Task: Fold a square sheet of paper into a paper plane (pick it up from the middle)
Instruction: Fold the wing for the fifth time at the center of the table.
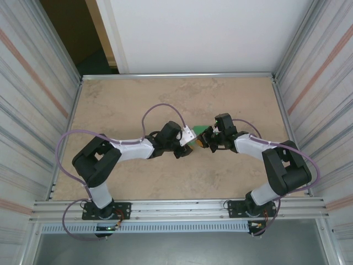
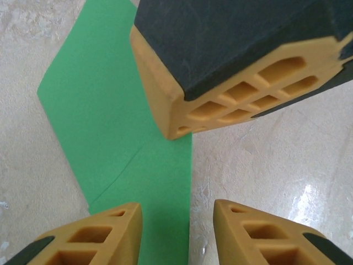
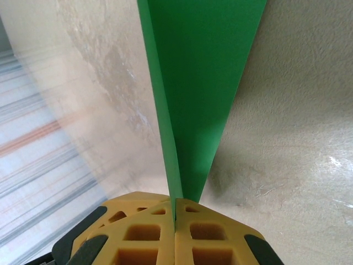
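Note:
The square sheet of paper (image 1: 199, 134) is bright green and folded into a smaller angular shape at the middle of the table. My right gripper (image 3: 175, 202) is shut on its narrow end, and the folded sheet (image 3: 204, 83) stretches away from the pads as a tapering double layer. In the left wrist view the paper (image 2: 110, 110) spreads low over the table with a faint crease, held at the top by the right gripper's fingers (image 2: 220, 105). My left gripper (image 2: 176, 208) is open, its jaws apart on either side of the paper's straight right edge. Both grippers (image 1: 190, 144) (image 1: 206, 138) meet tip to tip.
The beige tabletop (image 1: 138, 99) is bounded by a metal rim and ribbed side walls (image 1: 33, 99). A white panel (image 1: 198, 33) closes the back. Purple cables (image 1: 160, 107) loop above both arms near the middle.

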You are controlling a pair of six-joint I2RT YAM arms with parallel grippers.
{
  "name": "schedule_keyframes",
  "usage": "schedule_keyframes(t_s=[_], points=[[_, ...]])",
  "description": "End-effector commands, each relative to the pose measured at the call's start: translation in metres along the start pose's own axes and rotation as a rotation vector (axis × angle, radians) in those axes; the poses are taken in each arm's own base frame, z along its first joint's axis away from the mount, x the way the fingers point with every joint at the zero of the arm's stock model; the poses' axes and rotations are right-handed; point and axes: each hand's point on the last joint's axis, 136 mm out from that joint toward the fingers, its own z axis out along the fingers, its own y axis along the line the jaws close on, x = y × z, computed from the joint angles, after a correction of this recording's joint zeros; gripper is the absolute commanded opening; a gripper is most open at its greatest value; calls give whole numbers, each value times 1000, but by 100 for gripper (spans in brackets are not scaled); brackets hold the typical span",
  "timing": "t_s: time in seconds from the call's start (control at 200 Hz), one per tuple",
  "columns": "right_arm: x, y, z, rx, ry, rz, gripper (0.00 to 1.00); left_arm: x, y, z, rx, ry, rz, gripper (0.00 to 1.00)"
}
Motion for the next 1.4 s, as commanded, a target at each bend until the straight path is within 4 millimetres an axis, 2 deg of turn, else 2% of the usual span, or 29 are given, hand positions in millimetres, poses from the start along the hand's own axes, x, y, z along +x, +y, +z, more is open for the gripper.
schedule_keyframes(t_s=[0.0,0.451,0.601,0.692,0.832,0.937,1.072,1.393], points=[[0,15,-8,-33,2,6,8,4,1,3,0,-9,24,38],[1,18,-6,-47,24,19,9,12,3,10,-6,4,25,32],[1,16,-5,-43,30,25,12,13,5,11,-17,5,25,27],[2,13,-5,-31,30,29,20,13,5,12,-18,7,28,22],[-5,6,-11,10,-2,16,54,16,5,13,-16,13,22,17],[-17,1,-22,37,-49,-7,67,18,4,13,-9,20,21,15],[-35,-6,-36,58,-101,-28,73,19,0,14,17,31,18,11],[-61,-34,-63,136,-215,-124,76,19,-9,19,101,100,-60,2]])
